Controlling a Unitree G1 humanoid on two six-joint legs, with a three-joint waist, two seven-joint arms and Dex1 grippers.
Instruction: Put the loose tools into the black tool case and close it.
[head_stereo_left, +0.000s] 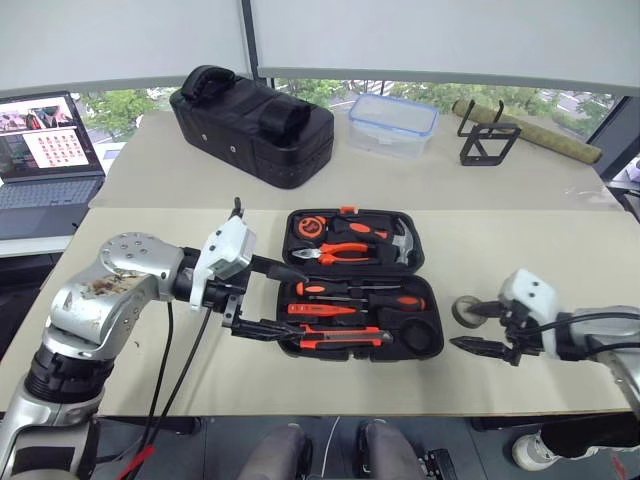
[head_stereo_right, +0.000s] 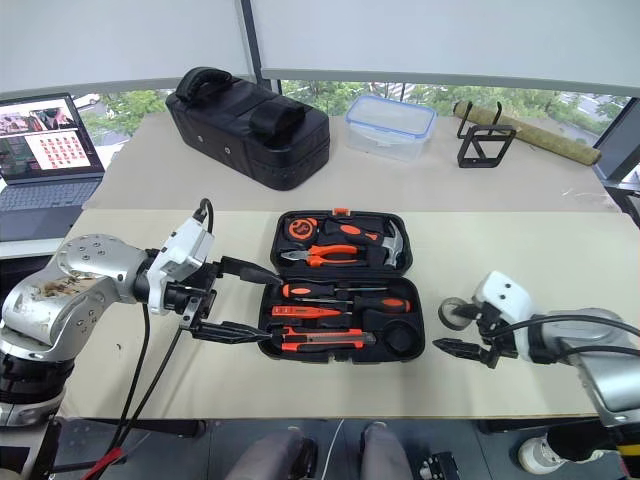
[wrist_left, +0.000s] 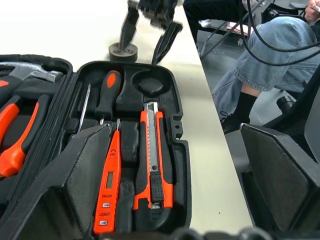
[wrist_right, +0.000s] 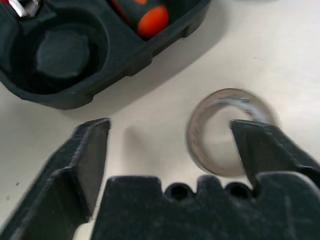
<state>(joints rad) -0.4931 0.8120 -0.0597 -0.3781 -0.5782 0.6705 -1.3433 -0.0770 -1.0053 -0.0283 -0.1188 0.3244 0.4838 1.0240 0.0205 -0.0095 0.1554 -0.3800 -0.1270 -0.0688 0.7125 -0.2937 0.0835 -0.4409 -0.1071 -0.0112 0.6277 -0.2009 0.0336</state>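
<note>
Black tool case (head_stereo_left: 430, 262) lay open on the desk (head_stereo_left: 520, 240), two screwdrivers (head_stereo_left: 352, 290), one tester, one knife inside; one grey tape roll (head_stereo_left: 466, 311) outside, right hand (head_stereo_left: 487, 327) spread around it, left hand (head_stereo_left: 268, 298) spread, empty.

left gripper (head_stereo_left: 285, 300): jaws spread wide | right gripper (head_stereo_left: 478, 327): jaws apart, angled down

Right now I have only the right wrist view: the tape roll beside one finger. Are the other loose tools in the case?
Observer: Yes. The tester screwdriver, two screwdrivers and utility knife lie in the tool case's front half.
Operator: And the left gripper?
Observer: The left gripper is open and empty, at the case's left edge.
Operator: The lid?
Observer: The lid lies flat open, holding pliers and a hammer.
</note>
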